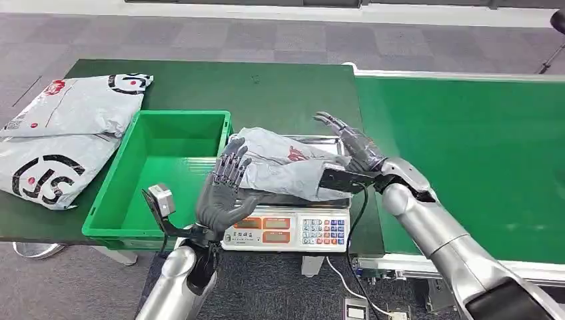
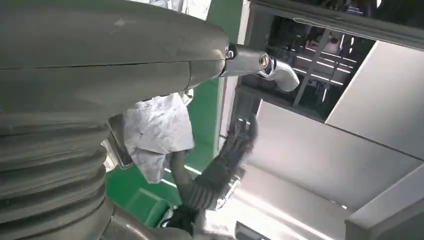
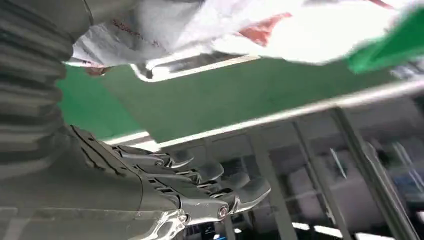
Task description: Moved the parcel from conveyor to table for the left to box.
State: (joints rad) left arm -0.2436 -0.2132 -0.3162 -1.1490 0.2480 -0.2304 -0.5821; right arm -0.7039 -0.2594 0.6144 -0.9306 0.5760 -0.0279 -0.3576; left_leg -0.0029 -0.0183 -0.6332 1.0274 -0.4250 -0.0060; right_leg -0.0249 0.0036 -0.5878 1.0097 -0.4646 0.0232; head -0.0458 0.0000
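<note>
A crumpled grey parcel (image 1: 283, 163) with red print lies on the steel plate of a weighing scale (image 1: 286, 230). My left hand (image 1: 223, 190) stands at the parcel's left end, palm toward it, fingers spread and upright against the bag. My right hand (image 1: 350, 143) is at the parcel's right end, fingers stretched out along its far side, gripping nothing. The left wrist view shows the parcel (image 2: 157, 132) past my left hand (image 2: 100, 75). In the right wrist view the parcel (image 3: 200, 30) lies beyond my right hand (image 3: 150, 185), whose fingers are apart.
An empty green box (image 1: 110, 200) stands just left of the scale. Two more grey parcels (image 1: 73, 103) (image 1: 53, 167) lie on the dark green table at far left. The green conveyor (image 1: 466, 153) runs along the right side.
</note>
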